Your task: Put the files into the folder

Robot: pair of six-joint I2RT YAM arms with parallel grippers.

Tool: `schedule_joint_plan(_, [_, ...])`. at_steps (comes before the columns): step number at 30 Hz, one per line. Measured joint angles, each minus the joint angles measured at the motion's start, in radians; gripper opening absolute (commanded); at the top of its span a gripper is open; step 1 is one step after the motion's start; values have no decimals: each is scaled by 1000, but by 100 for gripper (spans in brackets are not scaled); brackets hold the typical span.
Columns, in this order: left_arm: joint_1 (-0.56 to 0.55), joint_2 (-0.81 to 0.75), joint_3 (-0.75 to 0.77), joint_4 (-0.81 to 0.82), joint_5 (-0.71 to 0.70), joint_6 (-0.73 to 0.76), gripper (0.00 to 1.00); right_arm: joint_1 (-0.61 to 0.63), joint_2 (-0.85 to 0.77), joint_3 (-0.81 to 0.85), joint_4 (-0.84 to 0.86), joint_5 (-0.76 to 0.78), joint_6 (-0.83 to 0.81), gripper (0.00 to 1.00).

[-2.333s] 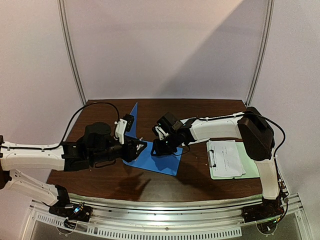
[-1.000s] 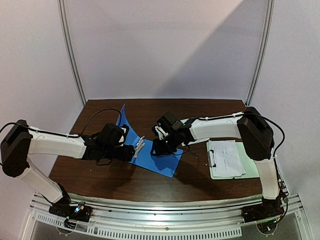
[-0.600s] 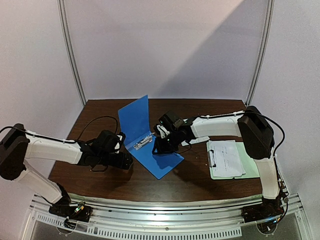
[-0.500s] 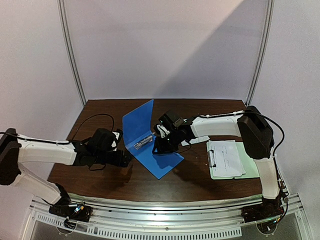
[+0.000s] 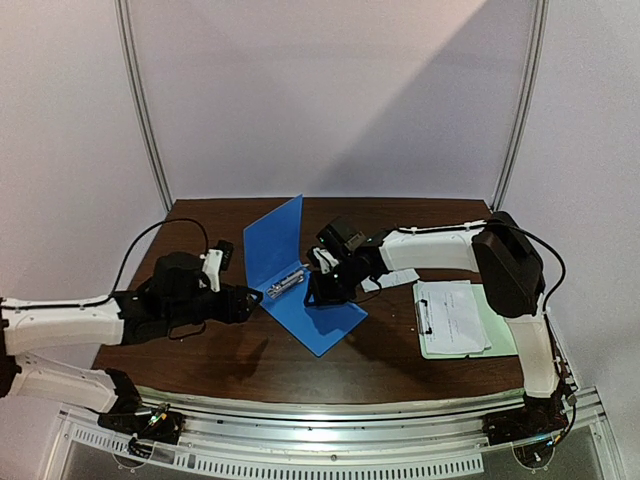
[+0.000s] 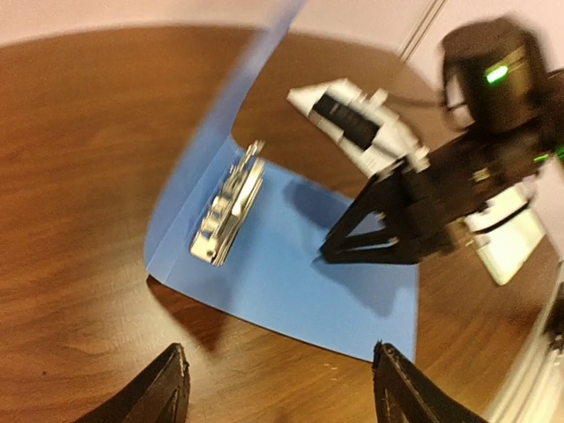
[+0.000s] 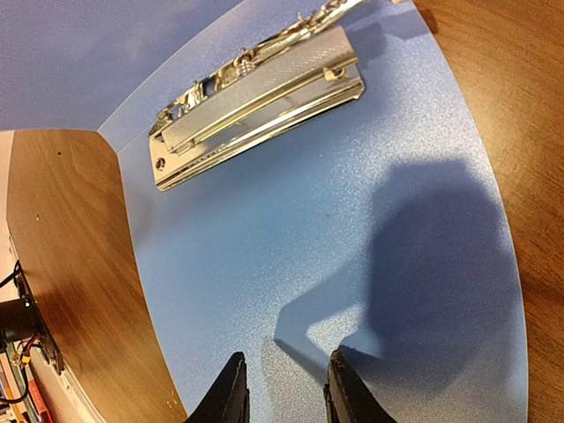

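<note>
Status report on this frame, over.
Left tool open, clear of folder. Right tool narrowly open, tips on open folder's flat panel. Files on green clipboard at right, not yet moved. Nothing else on the panel but its clip.

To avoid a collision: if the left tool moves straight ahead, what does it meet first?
Probably the blue folder, its flat leaf; if the left tool passes above it, the right tool. Height is unclear.

arms (image 5: pixel 430 250): white links, black joints | cables (image 5: pixel 150 232): black | left gripper (image 6: pixel 280 374): black
</note>
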Motion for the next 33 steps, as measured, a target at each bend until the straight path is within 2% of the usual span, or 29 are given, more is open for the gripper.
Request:
schedule_joint_plan(5, [-19, -338, -108, 39, -12, 21, 74, -4, 7, 14, -7, -3, 0, 30])
schedule_joint_plan(7, [-33, -404, -110, 50, -9, 50, 73, -5, 9, 16, -8, -5, 0, 30])
schedule_joint_plan(9, [-56, -406, -98, 67, -3, 81, 72, -6, 9, 16, -8, -6, 0, 30])
schedule_joint_plan(11, [-87, -352, -80, 75, 0, 105, 70, -7, 10, 16, -8, -6, 0, 30])
schedule_joint_plan(15, [-183, -114, 21, 66, -32, 162, 70, -8, 11, 17, -8, -7, 0, 30])
schedule_joint_plan(18, [-208, 35, 108, 51, -58, 190, 70, -8, 11, 17, -8, -6, 0, 30])
schedule_joint_plan(27, [-210, 306, 363, 28, -185, 263, 68, -10, 11, 11, -1, -13, 0, 29])
schedule_joint_plan(33, [-131, 404, 431, -27, -248, 286, 70, -15, 1, -26, 45, -30, 0, 29])
